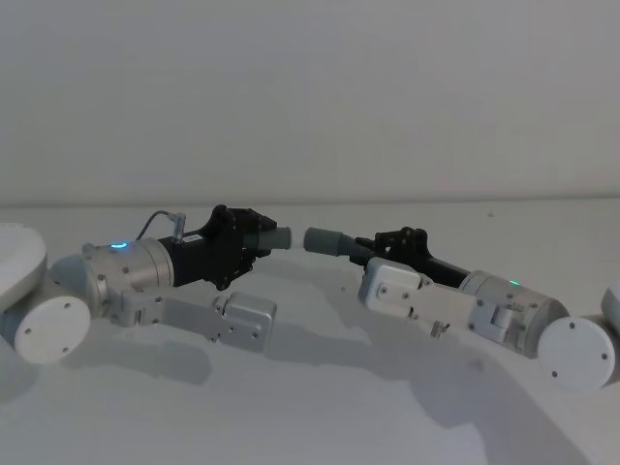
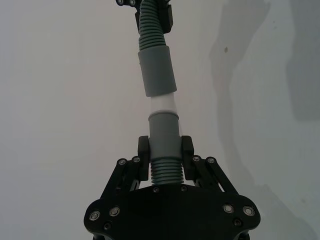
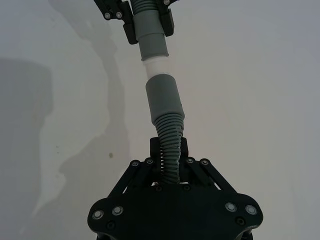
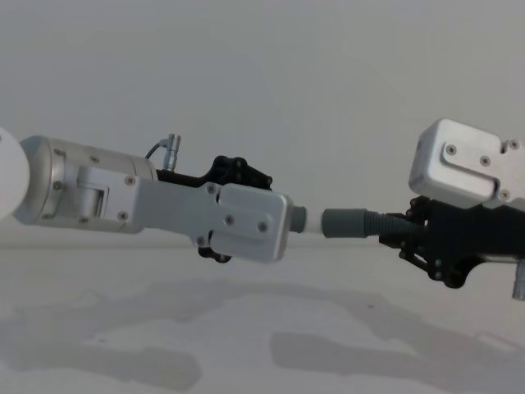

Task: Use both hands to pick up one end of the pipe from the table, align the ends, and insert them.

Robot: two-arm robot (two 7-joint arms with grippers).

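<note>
both arms hold their hose pieces raised above the white table (image 1: 320, 407), cuffs facing each other. the left gripper (image 2: 165, 150) is clamped on the hose piece with the narrower pale tip (image 2: 162, 104). the right gripper (image 3: 168, 150) is clamped on the ribbed body behind the wider cuff (image 3: 163, 96). the tip reaches the wider cuff's mouth; whether it is inside is unclear.

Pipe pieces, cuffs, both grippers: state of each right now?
left gripper: shut on narrow-tip piece.
right gripper: shut on wide-cuff piece.
narrow-tip piece: held off the table, pale tip pointing at the other cuff.
wide-cuff piece: held off the table, roughly in line.
pale tip: still exposed, at the wide cuff's mouth, not seated.
</note>
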